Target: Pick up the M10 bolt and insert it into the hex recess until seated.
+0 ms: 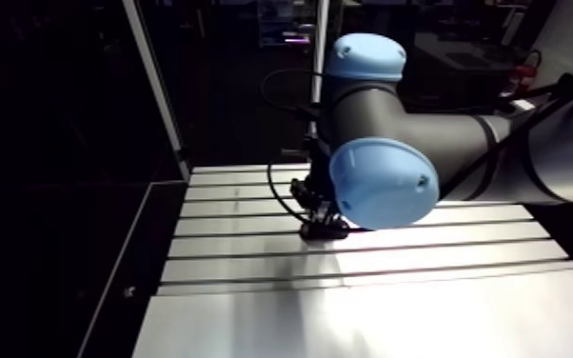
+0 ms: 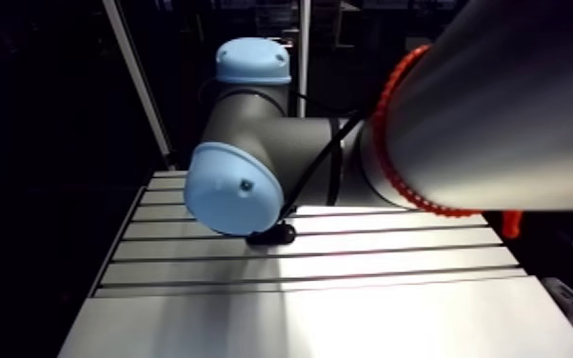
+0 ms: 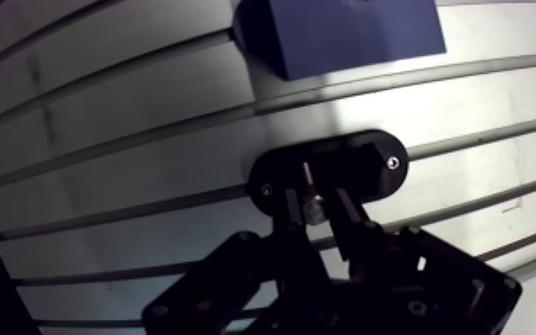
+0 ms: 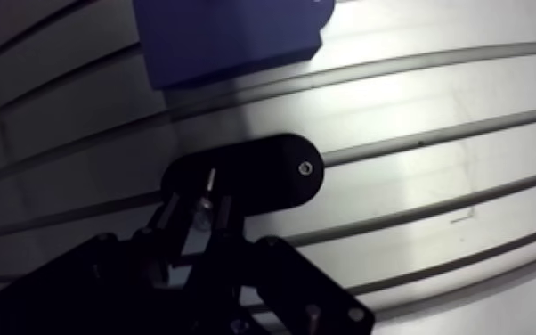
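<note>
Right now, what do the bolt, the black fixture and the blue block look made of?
The M10 bolt looks bare metal, glinting bright. The black oblong fixture is matte, plastic or anodised metal, with silvery screws. The blue block looks matte, perhaps plastic.

Hard light strikes the table [image 1: 252,314]. In the arm view it glares almost white on the camera's side of the black plate [image 3: 361,165], while beyond the table everything sinks into near darkness. In the wrist view the hand [image 3: 321,203] is a dark silhouette over the plate. The M10 bolt [image 3: 312,211], pinched between its fingers, catches a small glint. A bright patch lies between the plate and the blue block [image 3: 352,31]. The table's slots bow around the plate.
</note>
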Controlling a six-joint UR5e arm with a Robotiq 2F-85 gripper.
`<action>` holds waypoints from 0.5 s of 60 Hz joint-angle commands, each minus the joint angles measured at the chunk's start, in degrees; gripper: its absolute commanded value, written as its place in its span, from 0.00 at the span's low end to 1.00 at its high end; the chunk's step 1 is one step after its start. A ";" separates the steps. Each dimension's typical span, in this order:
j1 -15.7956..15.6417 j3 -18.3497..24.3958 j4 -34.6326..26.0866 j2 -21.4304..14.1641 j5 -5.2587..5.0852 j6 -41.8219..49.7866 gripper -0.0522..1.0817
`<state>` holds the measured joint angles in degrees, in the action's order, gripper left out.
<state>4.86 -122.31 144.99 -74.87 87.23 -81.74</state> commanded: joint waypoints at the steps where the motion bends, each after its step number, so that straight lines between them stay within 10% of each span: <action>1: 0.06 0.01 0.00 0.03 0.00 -0.03 0.65; 30: -0.02 0.01 0.00 0.04 0.00 -0.04 0.68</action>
<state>4.86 -122.30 144.99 -74.86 87.23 -81.77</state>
